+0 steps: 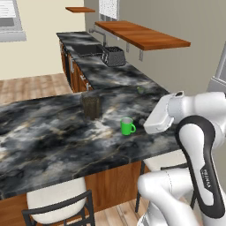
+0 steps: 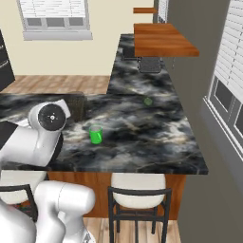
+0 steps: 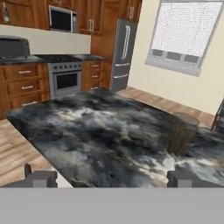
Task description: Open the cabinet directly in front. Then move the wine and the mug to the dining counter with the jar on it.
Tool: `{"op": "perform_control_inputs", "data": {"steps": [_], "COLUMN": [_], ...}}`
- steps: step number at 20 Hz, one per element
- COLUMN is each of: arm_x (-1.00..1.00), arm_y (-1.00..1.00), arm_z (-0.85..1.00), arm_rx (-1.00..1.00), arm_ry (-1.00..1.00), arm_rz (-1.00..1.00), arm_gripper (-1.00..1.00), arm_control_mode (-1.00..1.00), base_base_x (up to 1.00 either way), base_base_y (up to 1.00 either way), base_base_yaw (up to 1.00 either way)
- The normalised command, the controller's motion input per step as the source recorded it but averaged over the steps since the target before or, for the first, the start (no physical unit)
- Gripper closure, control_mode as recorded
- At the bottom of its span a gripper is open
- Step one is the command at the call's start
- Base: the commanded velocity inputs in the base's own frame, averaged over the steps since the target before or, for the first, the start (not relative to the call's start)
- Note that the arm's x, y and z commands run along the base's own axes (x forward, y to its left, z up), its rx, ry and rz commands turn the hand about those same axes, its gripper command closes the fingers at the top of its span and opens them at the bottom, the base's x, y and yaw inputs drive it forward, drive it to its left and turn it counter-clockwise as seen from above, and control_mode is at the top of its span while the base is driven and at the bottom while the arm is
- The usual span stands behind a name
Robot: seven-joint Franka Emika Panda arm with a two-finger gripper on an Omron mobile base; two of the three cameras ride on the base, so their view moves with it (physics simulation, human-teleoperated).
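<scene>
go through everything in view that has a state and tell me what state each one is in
mug: upright on the dining counter, nothing gripping it
jar: upright on the same counter, apart from the mug
gripper: open, empty
stool: tucked under the counter edge

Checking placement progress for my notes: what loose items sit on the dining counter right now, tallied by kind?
Mug: 1, green
Jar: 1, dark ribbed
Small green round item, too small to identify: 1
Wine bottle: 0
Total on the dining counter: 3
</scene>
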Motion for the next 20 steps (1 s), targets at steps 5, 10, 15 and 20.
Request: {"op": "perform_control_inputs", "data": {"steps": [5,10,15,20], "arm_x": [0.00,0.00,0.00,0.00], "arm_y": [0.00,0.00,0.00,0.00], "arm_z": [0.00,0.00,0.00,0.00], "arm_rx": [0.00,0.00,0.00,0.00], "arm_ry": [0.00,0.00,0.00,0.00], "arm_rz": [0.00,0.00,0.00,0.00], "arm_gripper": [-1.00,-1.00,-1.00,-1.00], "arm_control_mode": [1.00,1.00,1.00,1.00], "base_base_x": [-1.00,-0.62,-0.03,0.00], "base_base_y": [0.62,1.00,1.00,1.00], "base_base_yaw": [0.11,0.13,0.07,0.04]}}
